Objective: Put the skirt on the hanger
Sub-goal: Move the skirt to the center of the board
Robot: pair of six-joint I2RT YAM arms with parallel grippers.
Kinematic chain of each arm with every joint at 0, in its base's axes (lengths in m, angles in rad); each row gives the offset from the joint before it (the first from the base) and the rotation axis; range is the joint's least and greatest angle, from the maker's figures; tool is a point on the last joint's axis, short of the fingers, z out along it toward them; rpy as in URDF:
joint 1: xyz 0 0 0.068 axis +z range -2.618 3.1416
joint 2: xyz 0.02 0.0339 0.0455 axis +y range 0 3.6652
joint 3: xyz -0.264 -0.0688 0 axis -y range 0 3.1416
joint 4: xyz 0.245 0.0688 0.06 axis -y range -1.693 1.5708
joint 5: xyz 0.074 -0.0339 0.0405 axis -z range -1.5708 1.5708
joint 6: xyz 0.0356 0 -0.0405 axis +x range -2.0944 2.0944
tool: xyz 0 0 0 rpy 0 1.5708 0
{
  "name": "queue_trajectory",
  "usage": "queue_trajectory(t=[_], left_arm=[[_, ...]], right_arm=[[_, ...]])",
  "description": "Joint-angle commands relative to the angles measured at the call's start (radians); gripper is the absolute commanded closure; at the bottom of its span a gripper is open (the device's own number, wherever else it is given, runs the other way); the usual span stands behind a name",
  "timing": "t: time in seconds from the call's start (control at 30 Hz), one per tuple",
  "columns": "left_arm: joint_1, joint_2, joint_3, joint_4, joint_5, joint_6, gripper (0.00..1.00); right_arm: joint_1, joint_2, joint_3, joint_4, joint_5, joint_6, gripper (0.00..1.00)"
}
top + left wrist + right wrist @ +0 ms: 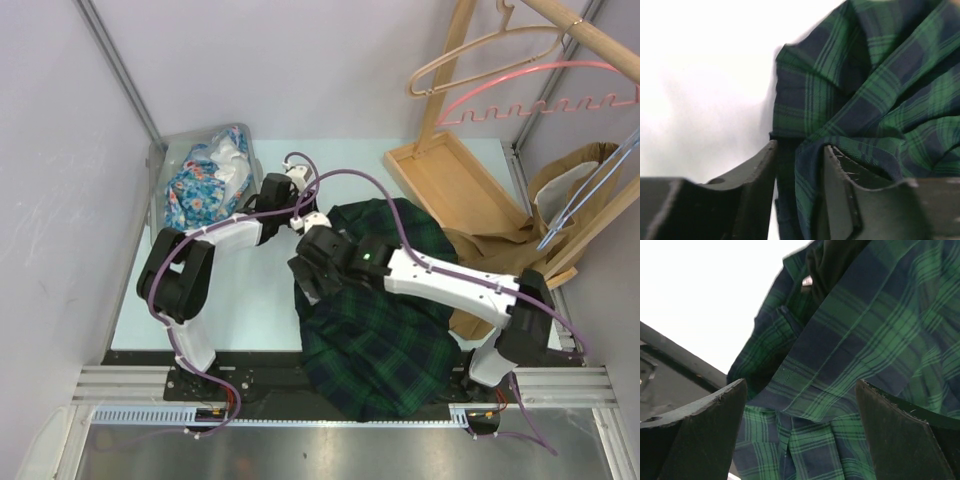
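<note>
— What is under you there?

— A pale, bluish table (250, 300), matte and plain, running off to my left.

— And what lies on it?

— A dark green plaid skirt (385, 350), bunched near the middle in front of me and spilling over the near edge.

— Anything farther back?

— At my far left corner stands a clear bin (157, 175) stuffed with floral cloth (200, 185). At my far right sits a shallow wooden tray (450, 180). Beside it a tan cloth (495, 240) lies crumpled, touching the skirt.
</note>
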Motion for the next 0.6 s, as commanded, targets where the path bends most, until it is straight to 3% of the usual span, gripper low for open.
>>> queue_trajectory(t=[0.0,0.13,0.23,0.3,0.33,0.4,0.43,0.57], left_arm=[[-0.001,-0.048,-0.046,0.139,0.066,0.022,0.53],[-0.001,-0.068,-0.060,0.144,0.089,0.022,0.53],[-0.001,-0.070,-0.059,0.131,0.082,0.016,0.55],[-0.001,-0.072,-0.059,0.122,0.074,0.016,0.55],[-0.001,-0.072,-0.062,0.121,0.068,0.014,0.55],[-0.001,-0.078,-0.068,0.116,0.060,0.014,0.55],[-0.001,-0.079,-0.069,0.116,0.059,0.016,0.55],[-0.001,-0.099,-0.076,0.095,0.075,0.025,0.54]], right_arm=[[0.034,0.073,0.026,-0.024,0.098,0.065,0.07],[0.046,0.148,0.032,-0.021,0.153,0.118,0.08],[0.054,0.205,0.050,-0.086,0.205,0.186,0.15],[0.067,0.215,0.055,-0.184,0.239,0.263,0.26],[0.074,0.199,0.049,-0.215,0.268,0.291,0.38],[0.095,0.167,0.035,-0.304,0.294,0.369,0.48],[0.103,0.124,0.023,-0.326,0.306,0.387,0.59],[0.095,0.015,-0.058,-0.404,0.308,0.470,0.74]])
